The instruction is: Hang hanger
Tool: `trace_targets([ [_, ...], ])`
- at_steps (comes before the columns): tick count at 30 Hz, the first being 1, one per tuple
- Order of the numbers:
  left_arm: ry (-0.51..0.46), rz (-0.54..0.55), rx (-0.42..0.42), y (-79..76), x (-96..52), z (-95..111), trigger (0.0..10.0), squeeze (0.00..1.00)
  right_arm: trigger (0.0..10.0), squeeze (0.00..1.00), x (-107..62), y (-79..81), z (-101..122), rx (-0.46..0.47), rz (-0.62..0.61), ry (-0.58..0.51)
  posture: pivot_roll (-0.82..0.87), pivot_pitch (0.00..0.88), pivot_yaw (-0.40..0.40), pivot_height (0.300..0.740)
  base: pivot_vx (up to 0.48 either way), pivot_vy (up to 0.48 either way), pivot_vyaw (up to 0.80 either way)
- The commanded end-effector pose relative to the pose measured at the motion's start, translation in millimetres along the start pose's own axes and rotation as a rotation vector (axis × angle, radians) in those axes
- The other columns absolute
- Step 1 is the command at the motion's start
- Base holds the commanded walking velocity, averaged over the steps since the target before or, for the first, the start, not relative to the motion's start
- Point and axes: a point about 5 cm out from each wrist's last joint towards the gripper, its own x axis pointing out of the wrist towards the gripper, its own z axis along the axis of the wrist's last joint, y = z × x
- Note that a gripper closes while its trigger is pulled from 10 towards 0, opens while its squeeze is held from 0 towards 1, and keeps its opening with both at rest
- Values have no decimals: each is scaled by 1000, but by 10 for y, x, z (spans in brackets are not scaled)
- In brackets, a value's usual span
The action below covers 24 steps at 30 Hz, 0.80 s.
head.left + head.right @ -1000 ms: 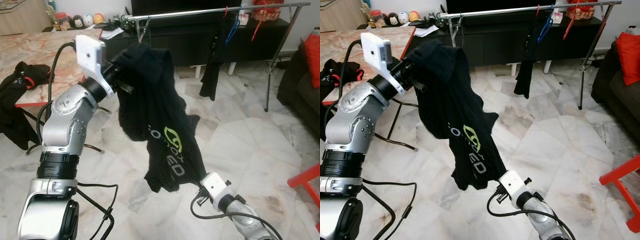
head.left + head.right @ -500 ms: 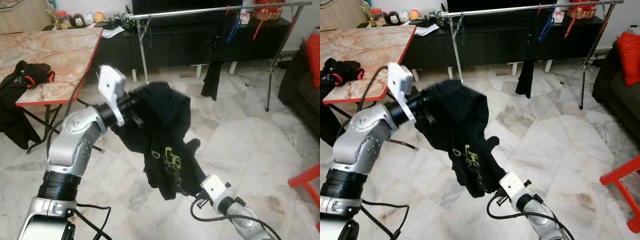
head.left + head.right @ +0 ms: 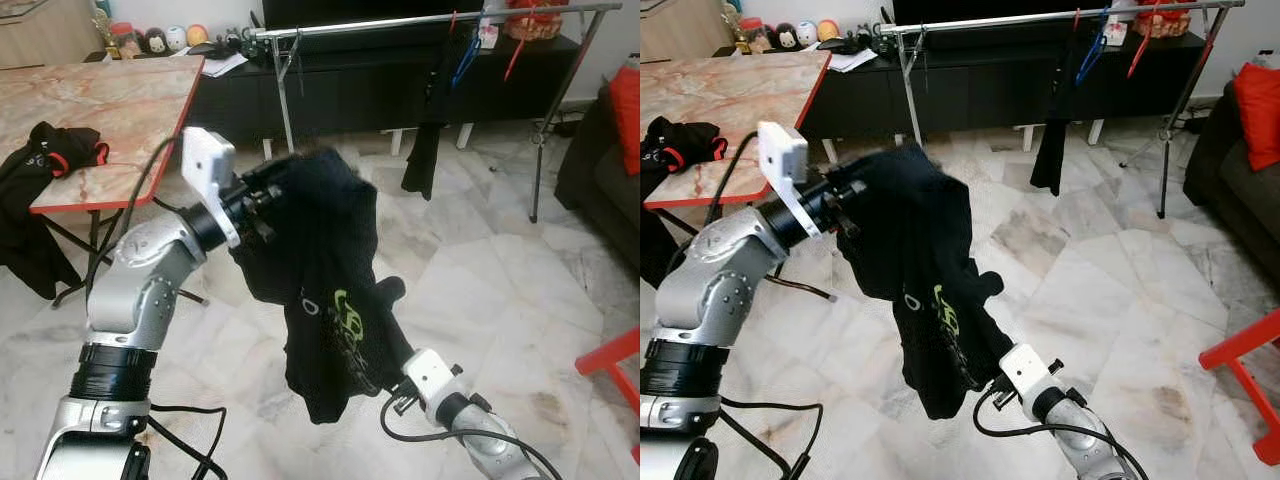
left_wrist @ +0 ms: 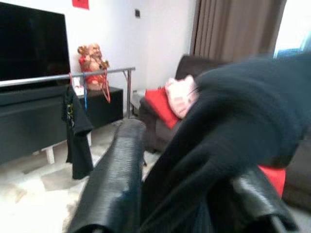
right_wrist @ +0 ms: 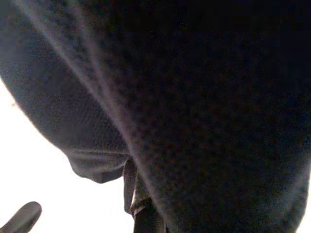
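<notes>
— Where is your left pincer (image 4: 165, 194) just now?

— Raised in front of me, level with my chest, and buried in a black shirt (image 3: 325, 290). From my wrist I see one ribbed finger (image 4: 114, 179) bare beside the cloth and the other under a thick fold, so the cloth lies between them. My left pincer is open around the black shirt.

— And the right one?

— My right pincer (image 5: 141, 213) is low, below the shirt's hem, pointing up into it. Dark fabric covers almost everything the wrist camera sees there, with one fingertip (image 5: 22, 213) at the edge. Whether it is released or clenched I cannot tell.

— How does the shirt hang?

— It drapes down from the left pincer toward the right arm (image 3: 470, 420), with green and white lettering (image 3: 345, 320) showing on the lower part.

— The hanger?

— I cannot make one out inside the shirt. Beyond the shirt stands a metal clothes rail (image 3: 420, 20), well apart from it. On the rail hang a blue hanger (image 3: 463, 60), a red hanger (image 3: 515, 55) and a dark garment (image 3: 425, 150).

— Anything else near the rail?

— A long black TV cabinet (image 3: 380, 85) behind it. To the rail's left, a marble tabletop with a red edge (image 3: 110, 100) carries another black garment (image 3: 45, 160). To the rail's right, a dark sofa (image 3: 600, 150). White marble floor (image 3: 500, 280) lies under everything.
</notes>
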Motion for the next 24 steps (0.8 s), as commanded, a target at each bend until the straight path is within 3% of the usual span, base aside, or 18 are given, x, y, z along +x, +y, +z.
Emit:
trace_targets([
  [1, -58, -17, 6, 1, 6, 165, 10000, 1000, 0, 0, 10, -17, 7, -9, -14, 6, 30, 16, 39, 740, 0, 0, 0],
  [9, -48, -51, -2, -4, -134, 224, 10000, 1000, 0, 0, -5, -214, 4, -53, -159, 34, 31, 16, 39, 740, 0, 0, 0],
  [15, -49, -15, -25, 25, -186, 213, 10000, 1000, 0, 0, -11, -372, 45, -79, -305, 32, 32, 14, 37, 740, 0, 0, 0],
  [19, -42, 22, -27, 24, -171, 162, 10000, 1000, 0, 0, -15, -431, 60, -99, -381, 37, 32, 14, 37, 740, 0, 0, 0],
  [24, 77, 63, 65, -15, -132, -87, 10000, 1000, 0, 0, 9, -394, 49, -114, -393, 62, 28, 12, 38, 740, 0, 0, 0],
])
